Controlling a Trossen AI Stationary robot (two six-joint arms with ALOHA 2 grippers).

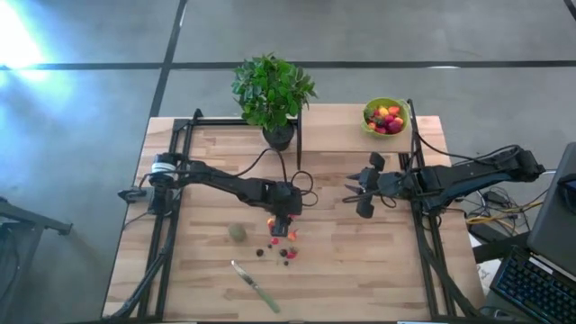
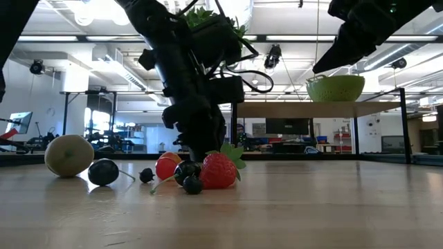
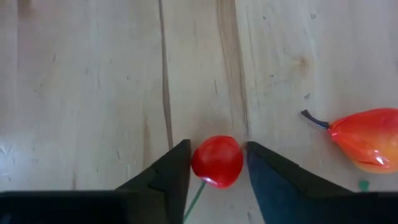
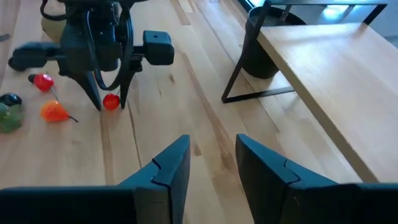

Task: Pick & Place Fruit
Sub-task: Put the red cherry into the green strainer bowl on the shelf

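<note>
Bare desk (image 1: 360, 261) lies between the arms. Left tool (image 3: 217, 165) pinches a red berry (image 3: 217, 160) mid-desk; right tool (image 4: 211, 162) hangs spread, empty.

Both arms dark, matte black, boxy jointed links w/ black cables looped alongside. Left arm (image 1: 216, 183) has silver collar near base. Gripper fingers black, angular, wedge-tipped.

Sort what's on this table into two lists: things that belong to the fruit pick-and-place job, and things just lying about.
Part of the job:
- red cherry between the left gripper fingers
- loose fruit on the table
- kiwi-like ball
- green bowl already holding fruit
- right gripper, open, empty, raised above the table

Just lying about:
- green-handled knife
- potted plant
- raised wooden shelf
</note>
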